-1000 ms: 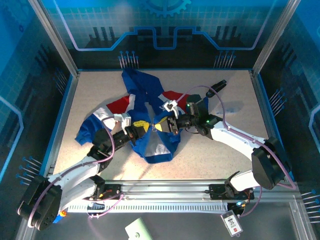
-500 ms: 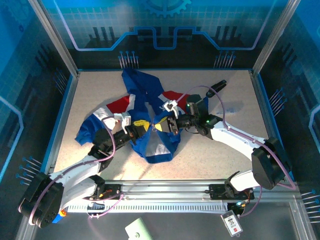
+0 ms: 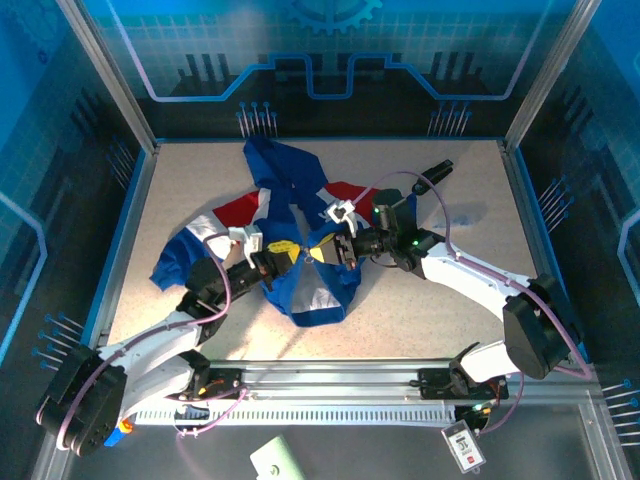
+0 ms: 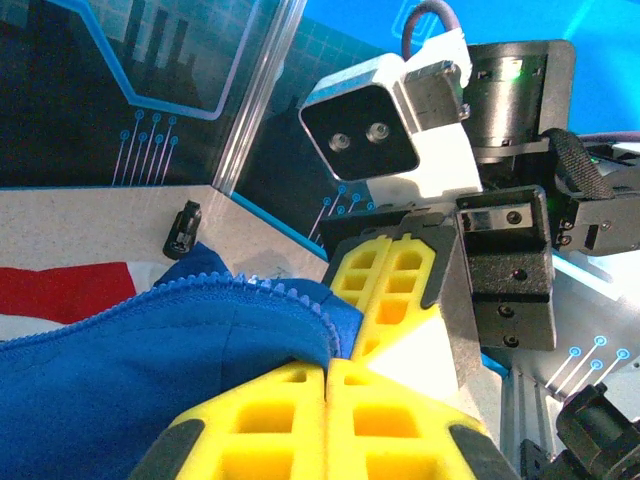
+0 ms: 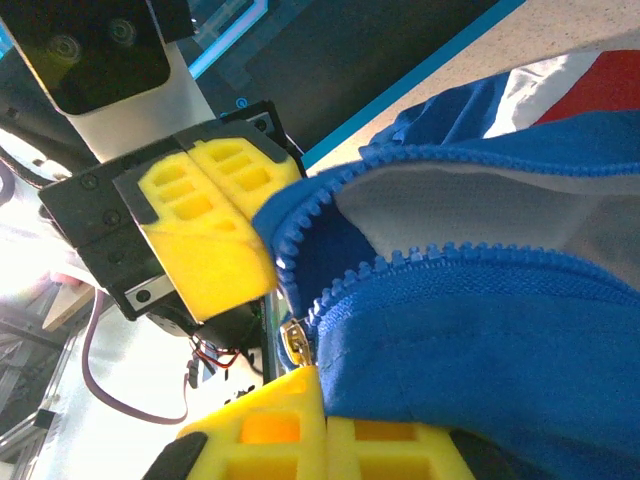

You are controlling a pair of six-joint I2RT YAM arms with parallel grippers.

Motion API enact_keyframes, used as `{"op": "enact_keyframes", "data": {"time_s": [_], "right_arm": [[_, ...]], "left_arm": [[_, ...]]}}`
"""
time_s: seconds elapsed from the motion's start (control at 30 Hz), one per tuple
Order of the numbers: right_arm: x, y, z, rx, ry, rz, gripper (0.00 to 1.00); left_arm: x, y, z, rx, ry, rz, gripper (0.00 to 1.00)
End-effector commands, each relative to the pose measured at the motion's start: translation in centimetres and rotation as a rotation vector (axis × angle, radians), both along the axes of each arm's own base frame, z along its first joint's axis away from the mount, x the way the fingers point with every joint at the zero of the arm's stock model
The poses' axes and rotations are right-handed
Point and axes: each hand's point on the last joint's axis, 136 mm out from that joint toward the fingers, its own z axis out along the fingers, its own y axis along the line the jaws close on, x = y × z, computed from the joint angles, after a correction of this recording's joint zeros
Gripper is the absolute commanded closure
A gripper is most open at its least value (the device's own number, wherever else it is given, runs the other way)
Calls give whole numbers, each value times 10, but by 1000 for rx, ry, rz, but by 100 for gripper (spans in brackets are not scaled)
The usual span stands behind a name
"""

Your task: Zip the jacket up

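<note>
The jacket [image 3: 318,290] lies crumpled mid-table, royal blue with red shoulder panels and white stripes. My left gripper [image 3: 284,249] and right gripper [image 3: 322,250] meet tip to tip above its front opening. In the left wrist view my left gripper [image 4: 328,368] is shut on a blue jacket [image 4: 120,380] edge lined with zipper teeth [image 4: 270,290], and the right gripper [image 4: 372,320] sits just beyond. In the right wrist view my right gripper [image 5: 322,400] is shut on the other jacket [image 5: 500,340] edge, beside the metal zipper slider [image 5: 297,340]. The left gripper [image 5: 235,235] faces it.
A small black object [image 3: 440,168] lies on the table at the back right, also visible as the black object [image 4: 183,228] in the left wrist view. Metal frame posts and blue walls ring the table [image 3: 450,300]. A white card [image 3: 272,460] lies below the front rail.
</note>
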Motion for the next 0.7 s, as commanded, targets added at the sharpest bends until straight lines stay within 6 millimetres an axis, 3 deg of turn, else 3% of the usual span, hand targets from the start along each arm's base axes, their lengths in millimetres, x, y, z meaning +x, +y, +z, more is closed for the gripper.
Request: {"op": "enact_keyframes", "data": {"time_s": [0.0, 0.67], "right_arm": [[3, 4, 7, 25, -26, 6, 100], [6, 9, 10, 55, -9, -4, 100]], "left_arm": [[-5, -6, 19, -34, -55, -37, 100], [-5, -6, -2, 37, -29, 11, 100]]}}
